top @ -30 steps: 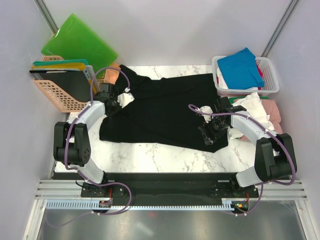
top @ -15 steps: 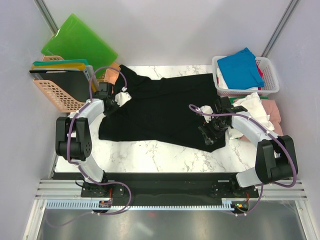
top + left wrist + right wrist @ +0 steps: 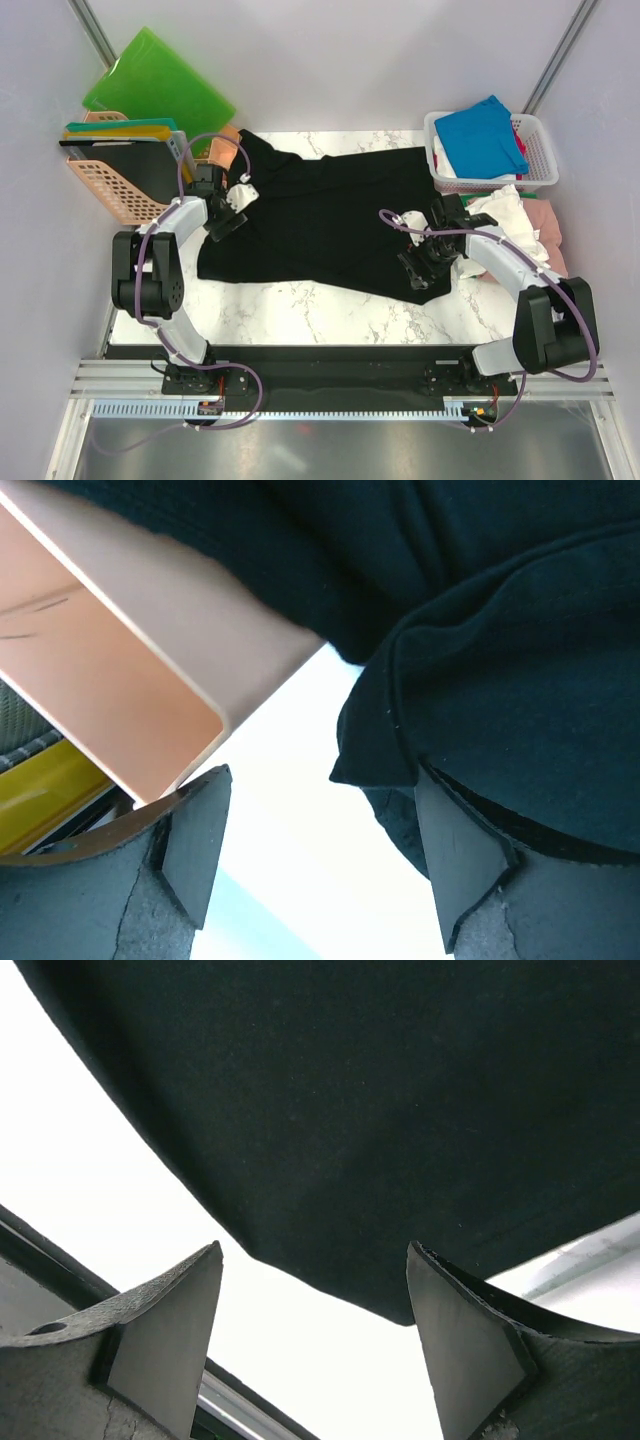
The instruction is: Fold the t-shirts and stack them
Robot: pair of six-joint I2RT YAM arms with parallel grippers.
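— How is the black t-shirt (image 3: 330, 215) laid?
— Soft and matte, it is spread across the marbled desk (image 3: 300, 305).
— The tools?
— The left tool (image 3: 320, 860), jaws apart, is set at its rumpled left edge. The right tool (image 3: 315, 1330), likewise apart, is at its rounded hem corner.

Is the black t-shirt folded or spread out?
Spread out, not folded: the black t-shirt stretches across most of the marble table.

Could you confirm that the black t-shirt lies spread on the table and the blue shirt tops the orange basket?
Not quite: the top external view shows the blue shirt topping the white basket at the right; the black t-shirt does lie spread on the table.
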